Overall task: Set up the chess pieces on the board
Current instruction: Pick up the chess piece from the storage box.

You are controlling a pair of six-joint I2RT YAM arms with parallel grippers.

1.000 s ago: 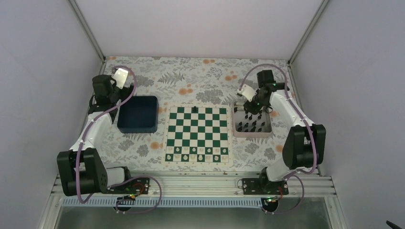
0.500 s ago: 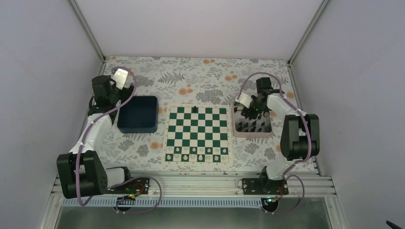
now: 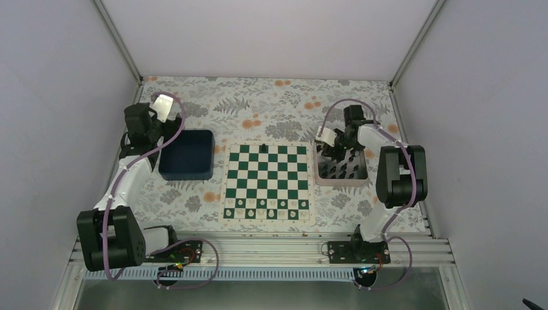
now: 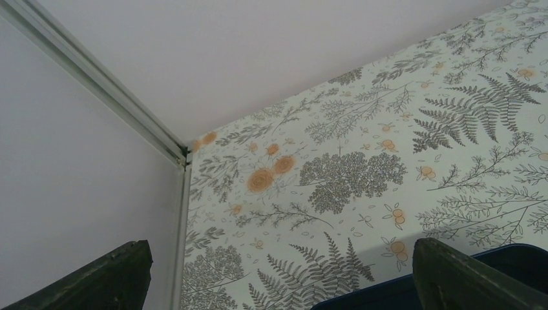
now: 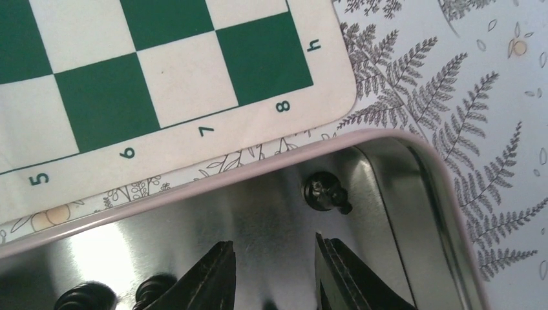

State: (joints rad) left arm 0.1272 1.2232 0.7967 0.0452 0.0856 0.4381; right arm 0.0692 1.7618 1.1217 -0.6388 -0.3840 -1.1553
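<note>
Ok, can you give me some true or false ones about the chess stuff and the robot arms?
1. One small black chess piece stands on the green and white chessboard. True.
2. The right tool hangs over the chessboard. False: it hangs over the square silver metal tray.
3. The left tool holds a chess piece. False: it is open and empty.
4. Along the chessboard's near side stand small cream pieces. True.
5. The tray is empty. False: black pieces are in it.
</note>
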